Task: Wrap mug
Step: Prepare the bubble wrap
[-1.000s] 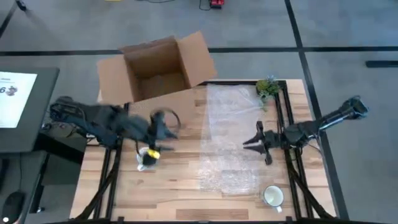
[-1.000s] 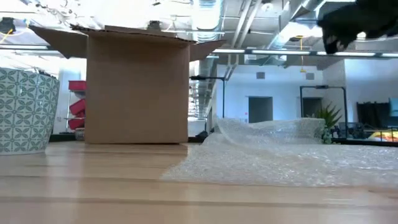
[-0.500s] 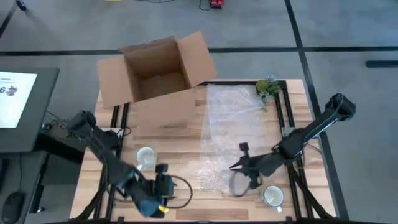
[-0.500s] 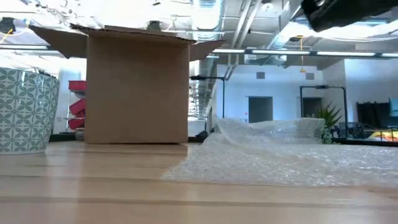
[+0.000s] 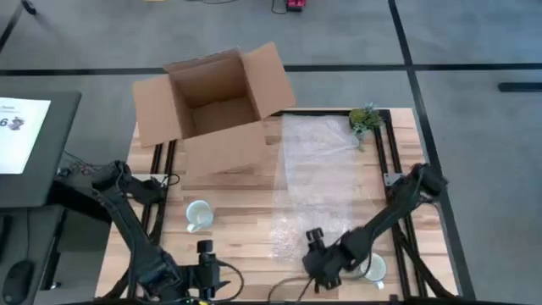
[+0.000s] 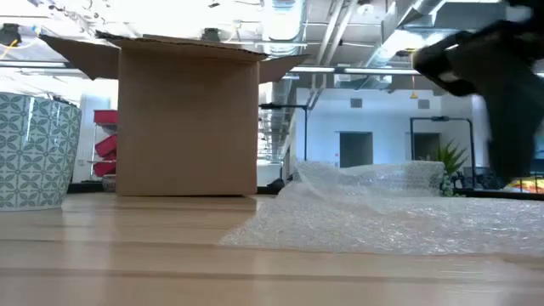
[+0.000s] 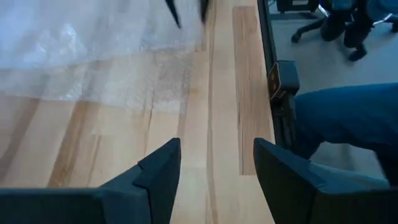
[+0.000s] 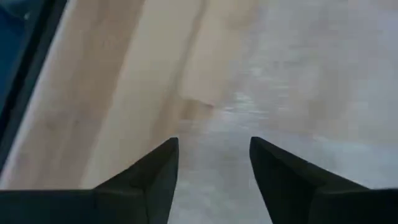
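1. Near edge of the counter, pale wooden planks: the left end effector sits low at the near-left, fingers spread apart and holding nothing.
2. The right end effector is low at the near-right, by the near end of the bubble wrap; its fingers are apart and empty.
3. A white mug stands upright just beside the right arm, near the near-right corner.
4. A second mug, white with a green leaf-lattice pattern and a side handle, stands upright on bare wood left of the wrap, apart from both arms.
5. The wrap is a clear, dimpled sheet lying mostly flat, rumpled at its far end.
6. A small green plant stands at the far-right corner.
7. An open brown cardboard box, flaps raised, occupies the far-left.
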Robot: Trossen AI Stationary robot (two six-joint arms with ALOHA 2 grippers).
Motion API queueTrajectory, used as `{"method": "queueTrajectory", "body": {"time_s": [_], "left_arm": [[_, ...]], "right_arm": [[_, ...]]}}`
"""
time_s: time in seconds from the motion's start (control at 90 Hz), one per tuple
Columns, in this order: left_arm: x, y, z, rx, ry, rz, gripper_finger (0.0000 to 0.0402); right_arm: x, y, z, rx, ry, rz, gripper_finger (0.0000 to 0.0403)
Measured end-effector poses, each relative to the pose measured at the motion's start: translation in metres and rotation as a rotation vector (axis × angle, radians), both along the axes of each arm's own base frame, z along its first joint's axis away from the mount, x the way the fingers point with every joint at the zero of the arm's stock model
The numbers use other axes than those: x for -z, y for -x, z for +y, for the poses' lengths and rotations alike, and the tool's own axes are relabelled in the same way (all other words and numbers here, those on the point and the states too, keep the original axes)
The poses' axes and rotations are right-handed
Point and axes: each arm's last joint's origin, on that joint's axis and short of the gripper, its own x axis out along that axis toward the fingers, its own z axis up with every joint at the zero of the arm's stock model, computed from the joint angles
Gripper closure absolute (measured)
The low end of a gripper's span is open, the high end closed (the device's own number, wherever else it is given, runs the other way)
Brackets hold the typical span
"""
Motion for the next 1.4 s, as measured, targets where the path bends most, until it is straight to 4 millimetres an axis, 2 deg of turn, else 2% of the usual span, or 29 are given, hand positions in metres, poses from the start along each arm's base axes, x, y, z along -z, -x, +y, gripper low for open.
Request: {"method": "queueTrajectory", "body": {"time_s": [0.133, 0.256, 0.422, 0.478, 0.556, 0.667, 0.744, 0.867, 0.967, 1.156, 1.267, 1.4], "left_arm": [[0.0, 0.004, -0.002, 0.007, -0.015, -0.012, 0.022], [0.0, 0.005, -0.003, 0.01, -0.034, -0.027, 0.022], [0.0, 0.005, -0.003, 0.021, -0.048, -0.026, 0.022], [0.0, 0.005, -0.003, 0.025, -0.057, -0.028, 0.022], [-0.001, 0.005, -0.003, 0.033, -0.074, -0.034, 0.022], [0.002, -0.001, -0.002, 0.03, -0.067, -0.054, 0.022], [0.011, -0.008, -0.001, 0.047, -0.065, -0.074, 0.022], [0.031, -0.021, 0.002, 0.076, -0.011, -0.116, 0.022], [0.046, -0.032, 0.009, 0.077, 0.004, -0.165, 0.022], [0.065, -0.047, 0.026, 0.113, -0.022, -0.193, 0.022], [0.075, -0.06, 0.038, 0.148, -0.03, -0.204, 0.022], [0.101, -0.083, 0.057, 0.206, -0.053, -0.147, 0.0221]], "right_arm": [[0.018, -0.003, 0.012, 0.051, 0.054, 0.076, 0.023], [0.026, -0.005, 0.016, 0.106, 0.091, 0.11, 0.0273], [0.016, -0.007, 0.014, 0.129, 0.133, 0.112, 0.0375], [0.009, -0.007, 0.008, 0.152, 0.175, 0.112, 0.0393], [-0.01, -0.01, 0.002, 0.208, 0.197, 0.061, 0.0396], [-0.034, -0.003, -0.013, 0.28, 0.279, 0.043, 0.0402], [-0.051, -0.001, -0.024, 0.339, 0.284, 0.004, 0.0402], [-0.091, 0.006, -0.043, 0.421, 0.273, -0.127, 0.0403], [-0.123, 0.011, -0.053, 0.448, 0.185, -0.249, 0.0403], [-0.179, 0.015, -0.056, 0.368, -0.02, -0.527, 0.0403], [-0.201, 0.017, -0.053, 0.286, -0.109, -0.649, 0.0403], [-0.217, 0.02, -0.046, 0.218, -0.19, -0.743, 0.0403]]}}
